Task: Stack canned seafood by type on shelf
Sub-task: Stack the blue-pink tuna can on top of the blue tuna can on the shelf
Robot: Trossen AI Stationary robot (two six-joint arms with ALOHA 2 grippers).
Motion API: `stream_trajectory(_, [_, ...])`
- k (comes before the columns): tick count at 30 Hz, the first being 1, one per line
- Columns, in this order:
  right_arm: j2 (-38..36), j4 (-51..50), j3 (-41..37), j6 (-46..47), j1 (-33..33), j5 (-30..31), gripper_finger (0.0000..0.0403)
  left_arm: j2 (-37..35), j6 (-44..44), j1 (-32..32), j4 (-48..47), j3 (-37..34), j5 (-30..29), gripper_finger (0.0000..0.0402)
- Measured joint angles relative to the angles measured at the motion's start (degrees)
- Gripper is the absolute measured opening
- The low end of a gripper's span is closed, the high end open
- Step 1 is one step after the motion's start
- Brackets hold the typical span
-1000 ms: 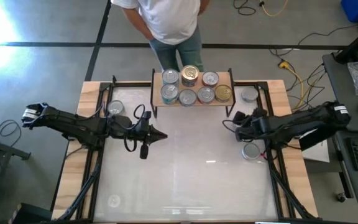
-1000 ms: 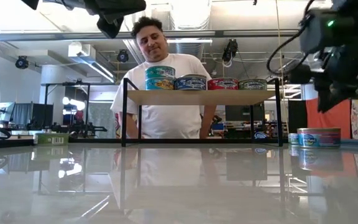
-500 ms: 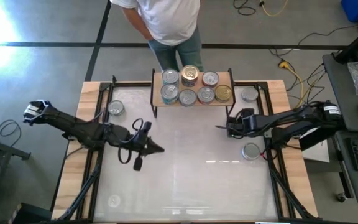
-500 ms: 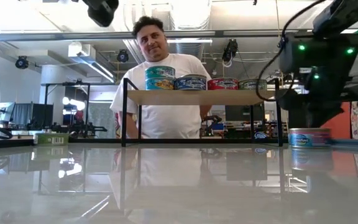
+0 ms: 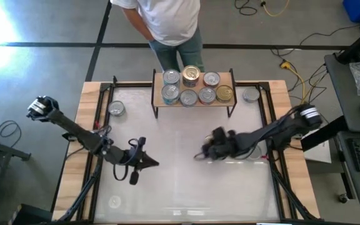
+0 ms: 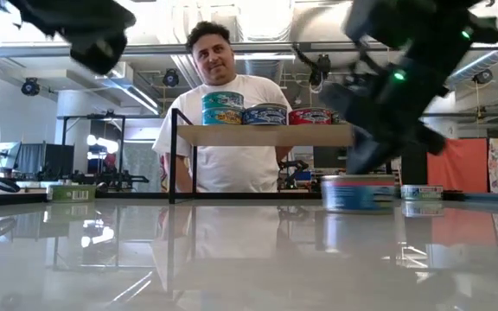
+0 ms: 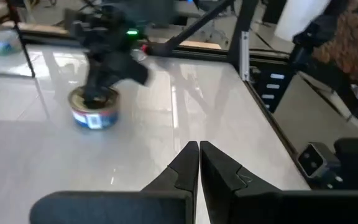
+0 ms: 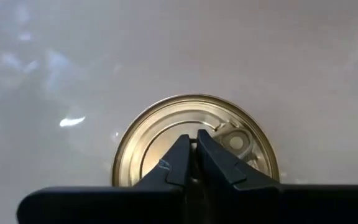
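Right hand (image 8: 190,163), fingers closed, presses on a gold-topped tin (image 8: 194,146) mid-counter (image 5: 180,187). Left hand (image 5: 152,164), closed and empty, hovers apart. At least eight tins fill the shelf (image 5: 195,100).

Table (image 5: 180,194): near half bare, wide open to a claw. Centre blocked by right claw (image 5: 200,154), closed, pressing on a gold-topped tin (image 8: 194,155). Left claw (image 5: 154,164), closed, hangs left of centre; clear lane between the two. Shelf (image 5: 195,102) at the far edge, top crowded with tins. Loose tins at far left (image 5: 115,109) and far right (image 5: 250,95) corners. A person (image 5: 167,19) stands behind the shelf.
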Motion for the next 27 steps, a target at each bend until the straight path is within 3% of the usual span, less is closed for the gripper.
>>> stream_trajectory(6, [7.46,-0.48,14.82,-19.62,4.49,2.29,0.0032,9.85,-3.71,-0.11,11.37,-2.69,-4.35,0.0000])
stream_trajectory(11, [4.52,-0.44,20.63,-36.16,7.66,2.74,0.0084,19.99,-6.43,-0.07,12.13,1.19,-8.43,0.0000])
stream_trajectory(14, [0.98,-4.98,19.15,-39.04,9.28,2.57,0.0131,25.96,-7.35,-0.08,12.08,4.72,-8.93,0.0014])
stream_trajectory(19, [-6.06,-7.89,12.41,-40.88,10.88,2.21,0.0216,33.26,-10.32,-0.08,11.86,9.19,-11.95,0.0073])
stream_trajectory(24, [-11.07,-7.48,6.26,-45.18,10.59,11.93,0.0295,38.84,-15.28,-0.08,12.10,12.15,-13.37,0.0139])
stream_trajectory(27, [-12.45,-6.70,5.08,-46.02,10.17,14.75,0.0322,41.47,-17.41,-0.08,11.71,13.54,-13.65,0.0165])
